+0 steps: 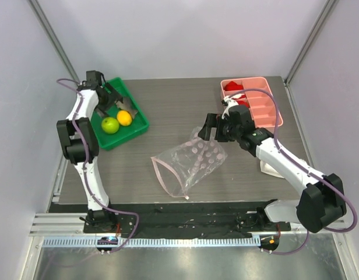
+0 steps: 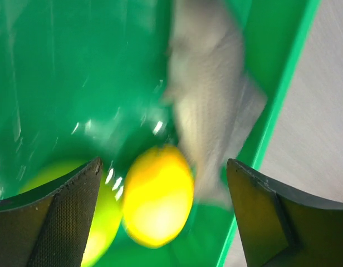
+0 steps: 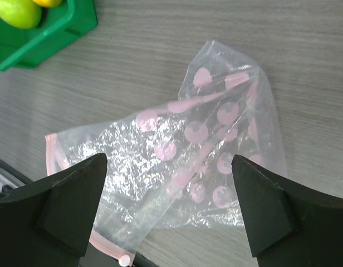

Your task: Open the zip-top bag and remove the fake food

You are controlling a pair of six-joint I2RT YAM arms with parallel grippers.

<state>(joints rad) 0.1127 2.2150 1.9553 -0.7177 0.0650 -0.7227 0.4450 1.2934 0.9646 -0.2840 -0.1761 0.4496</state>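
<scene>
The zip-top bag lies flat on the table's middle, clear with pink dots, its pink zip strip at the near-left end. No fruit shows inside it. The lime green fruit and the yellow-orange fruit lie in a green tray at the left. My left gripper is open over that tray; in the left wrist view the gripper hangs above the yellow-orange fruit, with the lime fruit partly behind one finger. My right gripper is open and empty above the bag.
A grey toy piece lies in the green tray beside the fruits. A pink divided tray with red pieces stands at the back right. A white object lies under the right arm.
</scene>
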